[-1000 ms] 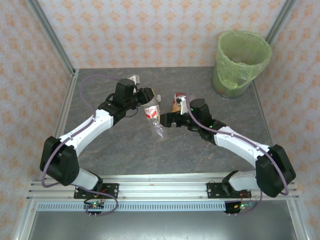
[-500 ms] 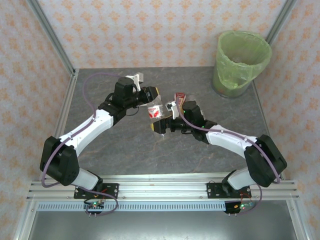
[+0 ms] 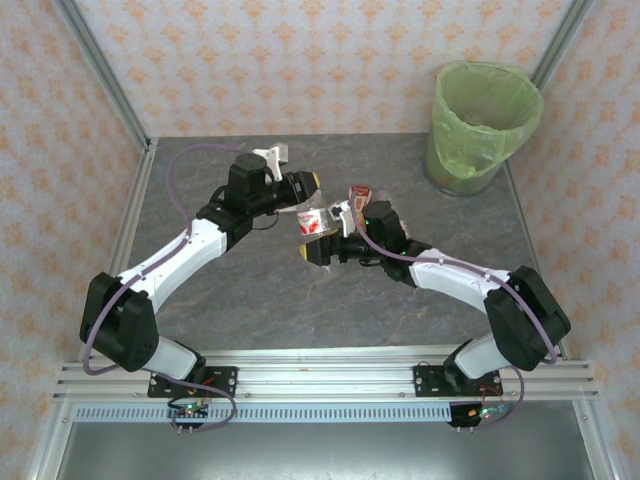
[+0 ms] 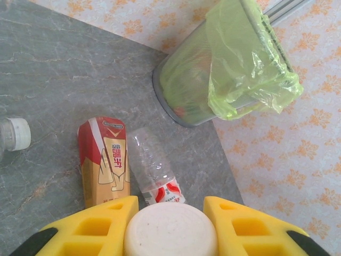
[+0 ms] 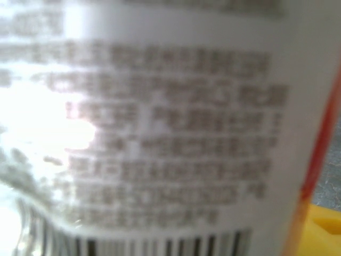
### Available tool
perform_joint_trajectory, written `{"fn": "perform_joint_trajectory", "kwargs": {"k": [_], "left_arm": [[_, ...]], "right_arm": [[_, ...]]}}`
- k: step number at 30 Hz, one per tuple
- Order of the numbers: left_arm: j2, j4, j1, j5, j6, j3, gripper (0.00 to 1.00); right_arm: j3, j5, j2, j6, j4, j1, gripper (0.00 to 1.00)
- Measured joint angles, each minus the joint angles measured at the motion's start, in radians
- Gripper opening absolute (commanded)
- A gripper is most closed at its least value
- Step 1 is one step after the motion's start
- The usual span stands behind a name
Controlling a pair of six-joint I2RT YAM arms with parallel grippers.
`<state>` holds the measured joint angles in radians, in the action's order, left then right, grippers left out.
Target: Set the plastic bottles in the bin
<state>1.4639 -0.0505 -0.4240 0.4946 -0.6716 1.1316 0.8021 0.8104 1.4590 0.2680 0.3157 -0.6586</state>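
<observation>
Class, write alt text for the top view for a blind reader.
Above a grey table, the left gripper holds a bottle and the right gripper is at its other end. A green-lined bin stands in the far right corner.

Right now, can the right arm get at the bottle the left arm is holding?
Probably yes: the right gripper is right at the bottle, with nothing between them, and the left gripper grips only its cap.
</observation>
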Motion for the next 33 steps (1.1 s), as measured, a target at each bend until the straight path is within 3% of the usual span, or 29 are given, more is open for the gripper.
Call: {"fn": "perform_joint_trajectory", "kwargs": {"k": [2,4,6,10,14,22,23,24,25,26,29,33], "left_arm": [[0.0,0.0,0.0,0.0,0.0,0.0,0.0],[0.0,-0.001,0.0,-0.002,0.0,0.0,0.0],[0.0,-0.003,0.0,-0.001,0.0,0.001,0.0],[0.0,-0.007,0.0,0.0,0.0,0.002,0.0],[0.0,-0.007,0.0,0.0,0.0,0.002,0.0],[0.0,-0.006,0.0,0.0,0.0,0.005,0.02],[0.0,-0.006,0.0,0.0,0.0,0.005,0.11],[0.0,-0.003,0.0,0.0,0.0,0.007,0.3],[0.0,0.001,0.0,0.0,0.0,0.011,0.72],[0.002,0.008,0.0,0.0,0.007,0.017,0.89],[0.002,0.018,0.0,0.015,0.004,0.04,1.0],[-0.002,0.024,0.0,0.022,-0.001,0.057,1.0]], "right_arm": [[0.002,-0.002,0.0,0.002,0.0,0.0,0.65],[0.008,0.001,0.001,0.003,-0.003,-0.002,0.64],[0.012,0.001,0.001,0.005,-0.007,-0.002,0.69],[0.014,0.001,0.001,0.004,-0.008,-0.002,0.62],[0.015,0.001,0.001,0.004,-0.012,-0.002,0.5],[0.018,-0.003,0.001,0.001,-0.017,-0.002,0.4],[0.019,-0.003,0.001,0.0,-0.019,-0.002,0.38],[0.021,-0.003,0.001,-0.003,-0.022,-0.002,0.37],[0.023,-0.006,0.001,-0.006,-0.026,-0.002,0.37],[0.027,-0.009,0.001,-0.011,-0.029,-0.002,0.37],[0.034,-0.03,0.001,-0.03,-0.051,-0.002,0.36],[0.034,-0.06,0.001,-0.056,-0.092,-0.002,0.37]]}}
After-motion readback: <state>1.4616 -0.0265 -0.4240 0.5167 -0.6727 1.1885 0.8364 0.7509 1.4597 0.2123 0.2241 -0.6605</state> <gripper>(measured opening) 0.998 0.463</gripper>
